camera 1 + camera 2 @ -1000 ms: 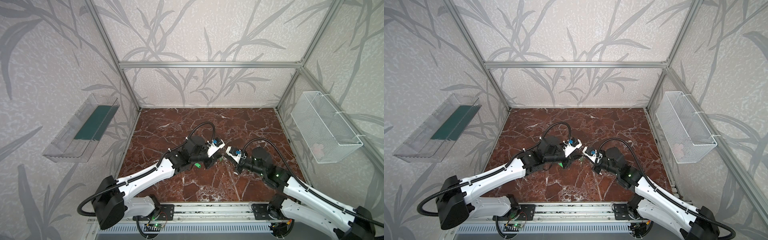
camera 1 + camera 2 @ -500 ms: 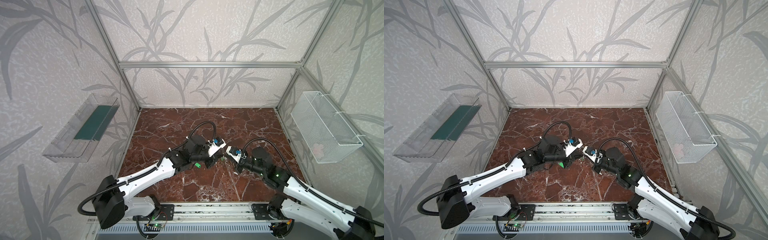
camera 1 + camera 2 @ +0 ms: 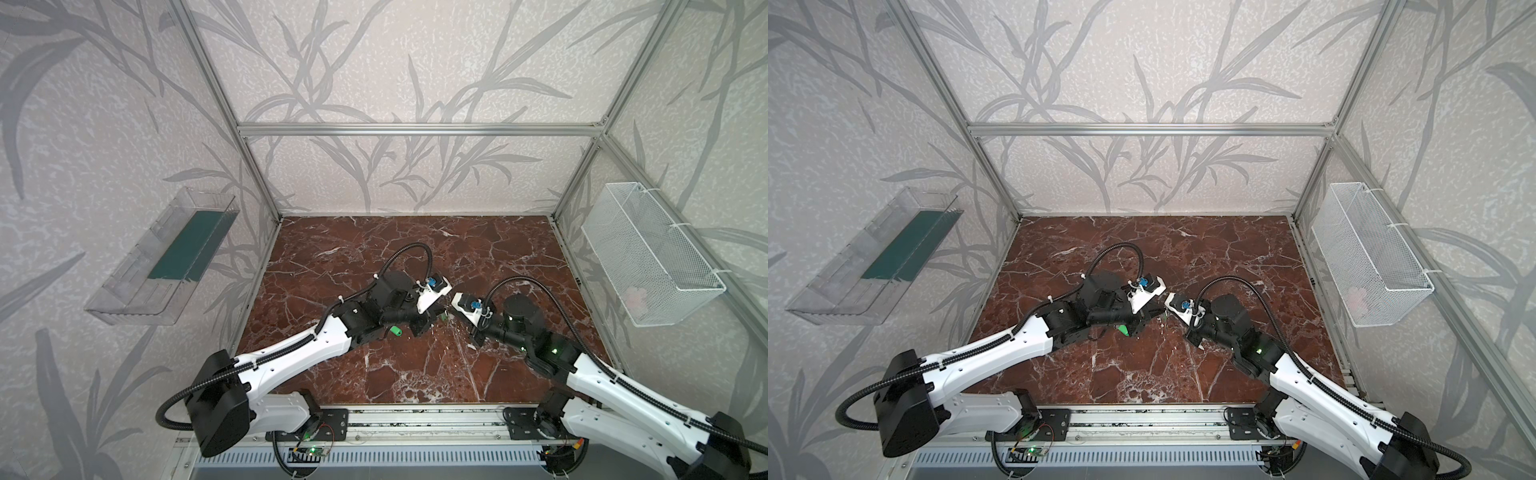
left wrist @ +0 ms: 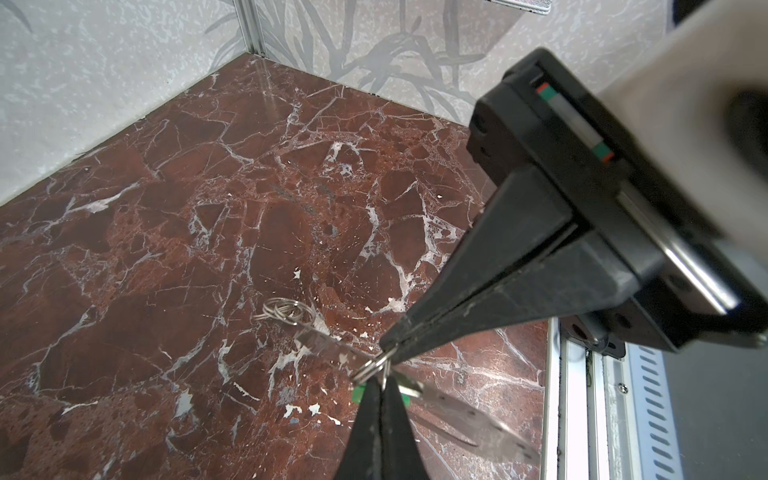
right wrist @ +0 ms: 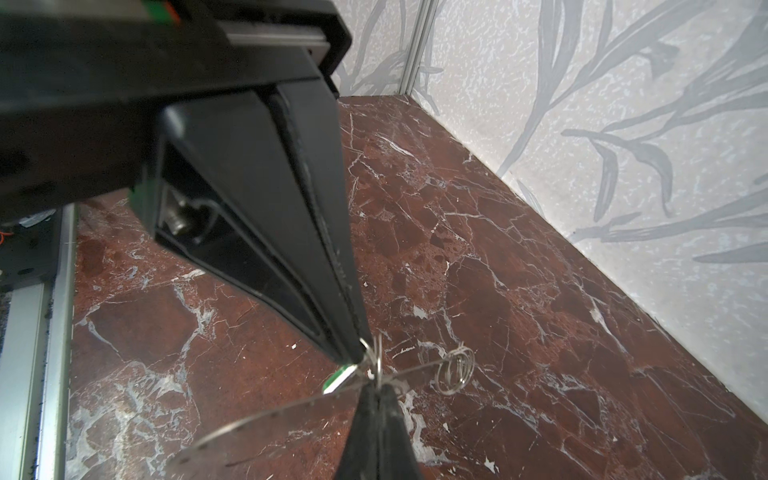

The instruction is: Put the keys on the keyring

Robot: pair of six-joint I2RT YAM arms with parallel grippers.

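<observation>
Two claws, the left claw (image 4: 380, 384) from 9 o'clock and the right claw (image 4: 392, 345) from 3, were pinched shut on one split ring (image 4: 371, 368) at the table's (image 3: 374, 249) centre. A green key (image 4: 357, 393) hung beneath it, touching the keyring (image 4: 465, 415). We judged threading was underway, and the next move needed the coil prised apart.

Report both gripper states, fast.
Left gripper: closed, pinching the small metal ring by the green key.
Right gripper: closed, apparently on the same ring.
</observation>
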